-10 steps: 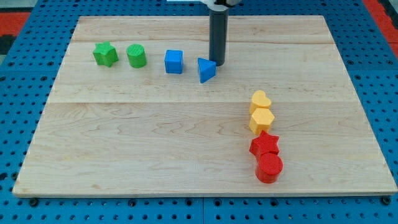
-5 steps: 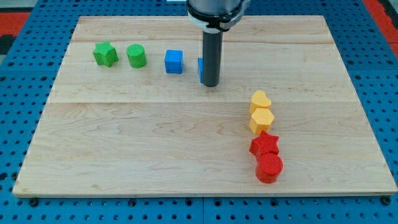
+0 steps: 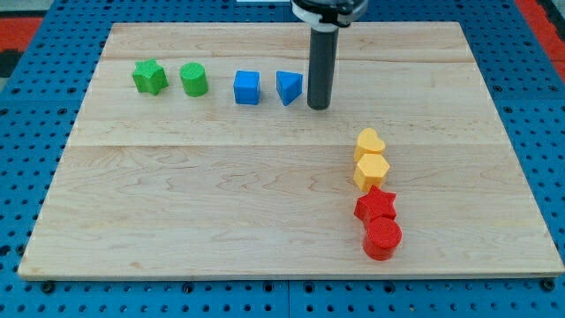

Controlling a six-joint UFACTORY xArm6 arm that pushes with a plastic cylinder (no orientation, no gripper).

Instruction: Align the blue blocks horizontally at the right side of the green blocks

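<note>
A green star block (image 3: 149,77) and a green cylinder block (image 3: 194,79) sit in a row at the board's upper left. To their right stand a blue cube (image 3: 247,87) and a blue triangular block (image 3: 288,87), roughly level with the green ones. My tip (image 3: 318,107) rests on the board just right of the blue triangle and slightly below it, close to it; I cannot tell whether it touches.
A yellow heart block (image 3: 371,142), a yellow hexagon block (image 3: 371,170), a red star block (image 3: 376,205) and a red cylinder block (image 3: 382,238) form a column at the lower right. The wooden board (image 3: 221,203) lies on a blue pegboard.
My tip swung from the triangle's upper right down in front of it, then back to its right side. The blue triangle moved up and slightly left, now level with the cube.
</note>
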